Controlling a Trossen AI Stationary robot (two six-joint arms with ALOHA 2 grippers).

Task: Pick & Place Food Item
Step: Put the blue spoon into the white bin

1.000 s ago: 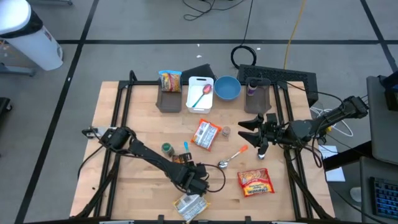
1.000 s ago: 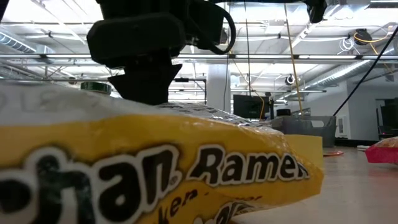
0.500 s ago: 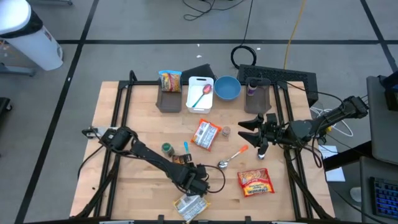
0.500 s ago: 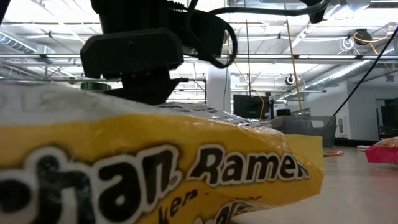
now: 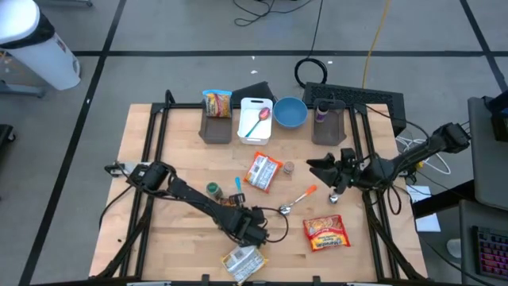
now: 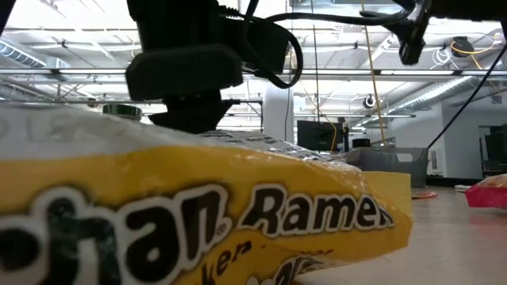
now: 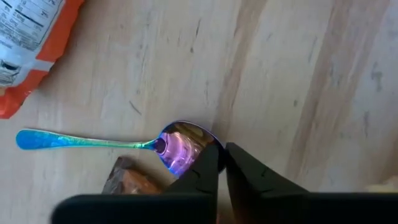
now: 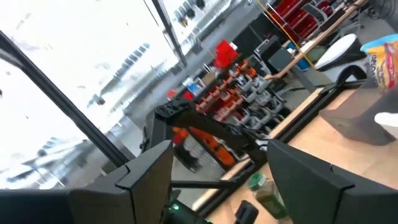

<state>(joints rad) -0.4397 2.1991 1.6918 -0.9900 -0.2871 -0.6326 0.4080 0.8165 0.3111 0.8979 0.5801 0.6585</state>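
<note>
With the left gripper (image 7: 222,163) pinched together empty by the spoon (image 7: 112,142), it should probably reopen before dropping squarely onto the ramen (image 5: 243,260), while the right gripper (image 5: 325,168) waits spread.

A pale wooden desk (image 5: 175,151) is set on a grey floor (image 5: 159,32) that is crossed by dark taped lines. A white cylindrical bin (image 5: 36,44) is placed beyond the desk's far left corner, and black cables (image 5: 266,9) and a yellow cord (image 5: 373,40) are laid across the floor behind it. Across the desk at its own level, a large hall is seen: a ceiling of white trusses (image 6: 79,47) is lit by bright strip lights, a white column (image 6: 276,111) is stood in the middle, and dark monitors (image 6: 317,134) are ranged farther back. Shelving with red containers (image 8: 224,53) is seen elsewhere in the room.
</note>
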